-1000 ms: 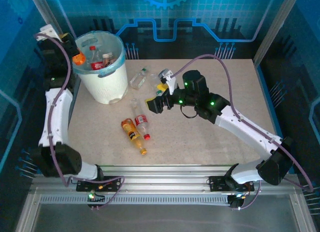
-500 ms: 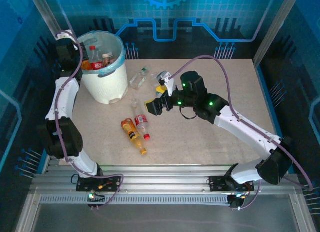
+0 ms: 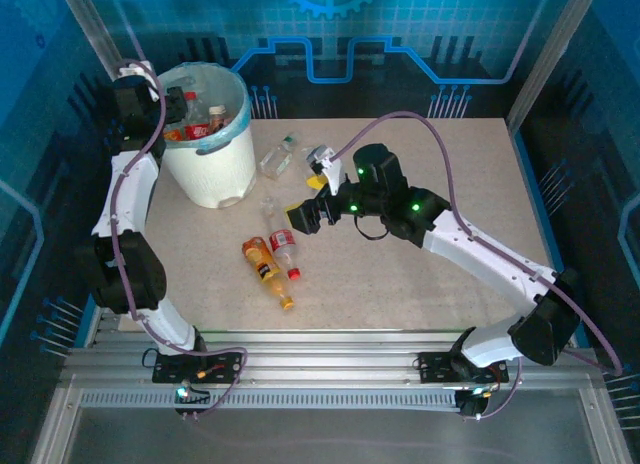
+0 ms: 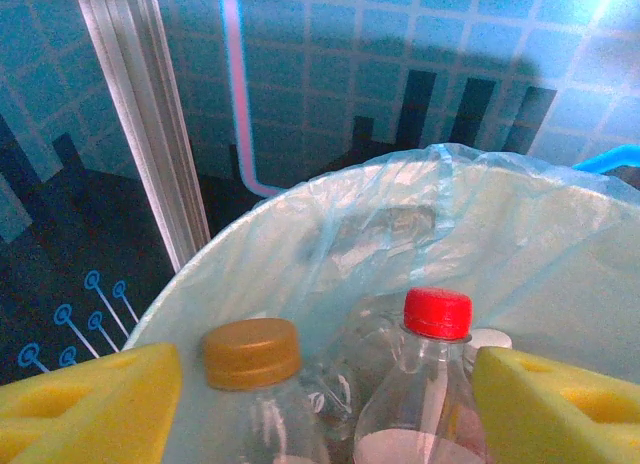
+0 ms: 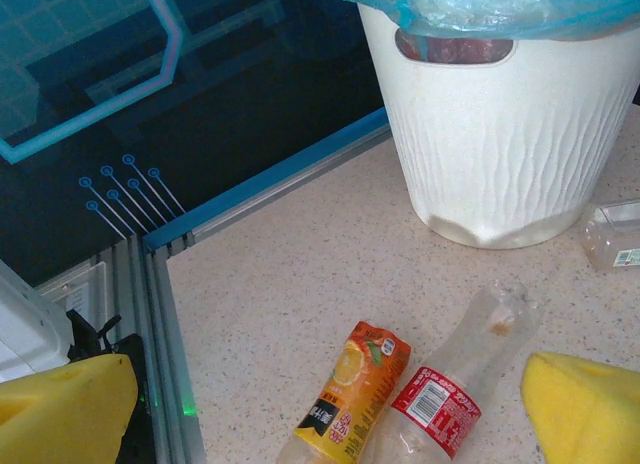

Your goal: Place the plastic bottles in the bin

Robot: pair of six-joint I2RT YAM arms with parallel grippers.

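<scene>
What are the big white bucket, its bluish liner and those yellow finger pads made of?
The bucket looks like moulded hard plastic: matte white with a rippled wall. Its liner seems thin plastic film, translucent and creased. The yellow pads look like soft foam, matte with pitted holes.

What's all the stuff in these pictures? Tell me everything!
bin: one, white with blue-green liner, table's far left.
bottles in the bin: at least three; red, brown, white caps.
orange juice bottle: one, orange, lying mid-table.
red-label bottle: one, clear, lying beside it.
clear bottles: two, clear, lying right of the bin.
table: one, speckled beige, under everything.
left pincer: one, yellow pads, open over the bin.
right pincer: one, yellow pads, open near the lying pair.
</scene>
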